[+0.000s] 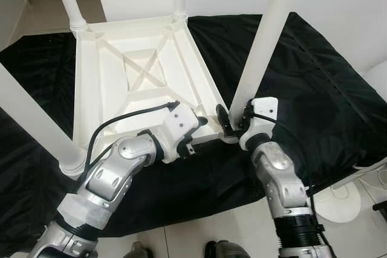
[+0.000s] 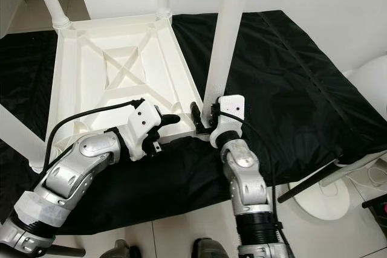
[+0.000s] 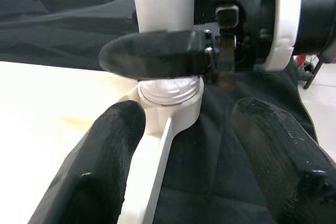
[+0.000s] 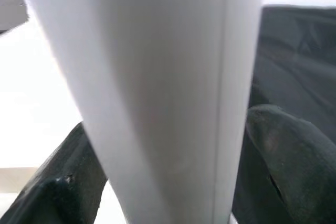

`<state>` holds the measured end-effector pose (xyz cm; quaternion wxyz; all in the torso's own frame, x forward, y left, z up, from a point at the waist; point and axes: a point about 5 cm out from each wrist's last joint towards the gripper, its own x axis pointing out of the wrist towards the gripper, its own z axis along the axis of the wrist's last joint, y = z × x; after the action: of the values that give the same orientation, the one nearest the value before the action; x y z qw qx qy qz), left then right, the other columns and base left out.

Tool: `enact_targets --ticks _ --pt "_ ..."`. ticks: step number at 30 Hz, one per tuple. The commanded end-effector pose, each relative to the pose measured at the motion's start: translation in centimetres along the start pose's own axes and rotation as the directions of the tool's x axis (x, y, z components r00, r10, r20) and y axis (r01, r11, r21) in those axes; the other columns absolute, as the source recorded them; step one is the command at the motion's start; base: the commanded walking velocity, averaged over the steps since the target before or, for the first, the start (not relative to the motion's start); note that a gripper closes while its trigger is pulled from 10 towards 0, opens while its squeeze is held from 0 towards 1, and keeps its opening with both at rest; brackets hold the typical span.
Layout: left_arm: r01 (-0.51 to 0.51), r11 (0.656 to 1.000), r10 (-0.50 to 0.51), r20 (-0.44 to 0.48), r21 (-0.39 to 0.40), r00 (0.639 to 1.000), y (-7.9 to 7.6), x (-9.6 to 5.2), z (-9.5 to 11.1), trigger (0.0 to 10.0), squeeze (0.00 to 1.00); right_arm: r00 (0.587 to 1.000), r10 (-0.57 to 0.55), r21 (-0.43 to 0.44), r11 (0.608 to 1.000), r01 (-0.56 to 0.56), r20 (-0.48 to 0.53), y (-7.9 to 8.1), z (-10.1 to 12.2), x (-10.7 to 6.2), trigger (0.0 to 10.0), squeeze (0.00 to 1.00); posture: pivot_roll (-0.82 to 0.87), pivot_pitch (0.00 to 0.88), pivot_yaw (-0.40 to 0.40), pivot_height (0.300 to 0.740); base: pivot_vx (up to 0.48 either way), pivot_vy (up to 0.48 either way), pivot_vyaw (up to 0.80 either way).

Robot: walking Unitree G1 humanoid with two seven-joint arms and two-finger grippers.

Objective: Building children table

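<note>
Right gripper (image 2: 204, 115): jaws closing around the base of the fourth leg (image 2: 222, 34), which is standing upright in the near corner socket (image 3: 170, 100) of the upturned tabletop (image 2: 115, 67) on black cloth (image 2: 284, 77). Left gripper (image 2: 171, 124): jaws spread, empty, bracing near that corner. Judgement: leg seating in progress; next, twist it home. Open room lying rightward; neighbouring legs well apart.

White table (image 1: 145, 70), black cloth (image 1: 302, 83)

tabletop (image 1: 109, 70): 1 | legs (image 1: 261, 40): 4 | black cloth (image 1: 302, 77): 1
</note>
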<state>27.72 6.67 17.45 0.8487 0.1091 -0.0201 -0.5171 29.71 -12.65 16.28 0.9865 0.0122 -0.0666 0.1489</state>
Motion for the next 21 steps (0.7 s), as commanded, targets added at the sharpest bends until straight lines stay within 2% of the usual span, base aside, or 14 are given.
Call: enact_targets --ticks 1,3,4,7,9,12,13,14,15,16,19,21 --pt "0.024 1.0 -0.023 0.044 -0.014 0.999 0.0 -0.2 0.9 10.0 0.0 0.999 0.028 0.004 1.0 -0.029 0.038 0.3 0.6 -0.2 10.0 0.0 -0.1 0.055 -0.009 0.74 0.0 0.0 0.0" --pt "0.019 0.998 -0.012 0.119 -0.058 0.993 0.3 -0.4 2.3 10.0 0.0 0.996 0.051 0.007 0.999 -0.052 0.073 0.4 1.4 -0.4 10.0 0.0 -0.1 0.055 -0.009 0.74 0.0 0.0 0.0" --pt "0.01 0.999 -0.004 0.134 -0.048 0.991 0.5 -0.5 2.7 10.0 0.0 0.994 0.064 0.005 0.998 -0.065 0.09 0.6 1.7 -0.4 10.0 0.0 -0.09 0.057 -0.007 0.74 0.0 0.0 0.0" --pt "-0.065 0.997 0.072 0.164 -0.046 0.984 1.5 -0.5 3.5 10.0 0.0 0.987 0.084 -0.003 0.996 -0.084 0.136 1.0 2.7 -0.5 10.0 0.0 -0.1 0.059 -0.005 0.74 0.0 0.0 0.0" --pt "-0.137 0.988 0.149 0.199 -0.073 0.969 2.4 -0.5 4.3 10.0 0.0 0.985 0.074 0.03 0.996 -0.08 0.156 1.1 3.3 -0.3 10.0 0.0 -0.1 0.059 -0.005 0.74 0.0 0.0 0.0" --pt "-0.183 0.98 0.194 0.187 -0.076 0.963 2.9 -0.4 4.2 10.0 0.0 0.984 0.072 0.034 0.996 -0.079 0.16 1.1 3.4 -0.3 10.0 0.0 -0.09 0.06 0.001 0.74 0.0 0.0 0.0" --pt "-0.236 0.969 0.244 0.156 -0.07 0.957 3.3 -0.3 3.7 10.0 0.0 0.984 0.07 0.034 0.996 -0.076 0.165 1.2 3.5 -0.3 10.0 0.0 -0.09 0.06 0.001 0.74 0.0 0.0 0.0" --pt "-0.295 0.953 0.302 0.123 -0.075 0.945 3.7 -0.3 3.0 10.0 0.85 0.983 0.066 0.024 0.997 -0.071 0.172 1.2 3.6 -0.3 10.0 0.0 -0.09 0.07 0.002 0.74 0.0 0.0 0.0" --pt "-0.337 0.938 0.344 0.101 -0.078 0.933 3.9 -0.3 2.5 10.0 1.0 0.982 0.061 0.016 0.998 -0.065 0.177 1.3 3.7 -0.3 10.0 0.0 -0.08 0.072 0.002 0.74 0.0 0.0 0.0" --pt "-0.337 0.938 0.344 0.101 -0.078 0.933 3.9 -0.3 2.5 10.0 1.0 0.982 0.061 0.016 0.998 -0.065 0.177 1.3 3.7 -0.3 10.0 0.0 -0.08 0.072 0.002 0.74 0.0 0.0 0.0" --pt "-0.403 0.909 0.411 0.077 -0.104 0.908 4.1 -0.5 2.2 10.0 1.0 0.982 0.041 0.017 0.999 -0.045 0.183 1.2 3.9 -0.4 10.0 0.0 -0.08 0.077 -0.001 0.74 0.0 0.0 0.0" --pt "-0.462 0.884 0.465 0.056 -0.071 0.883 4.3 -0.6 2.3 10.0 1.0 0.982 0.02 0.009 1.0 -0.022 0.186 1.2 4.1 -0.3 10.0 0.0 -0.07 0.083 0.001 0.74 0.0 0.0 0.0"
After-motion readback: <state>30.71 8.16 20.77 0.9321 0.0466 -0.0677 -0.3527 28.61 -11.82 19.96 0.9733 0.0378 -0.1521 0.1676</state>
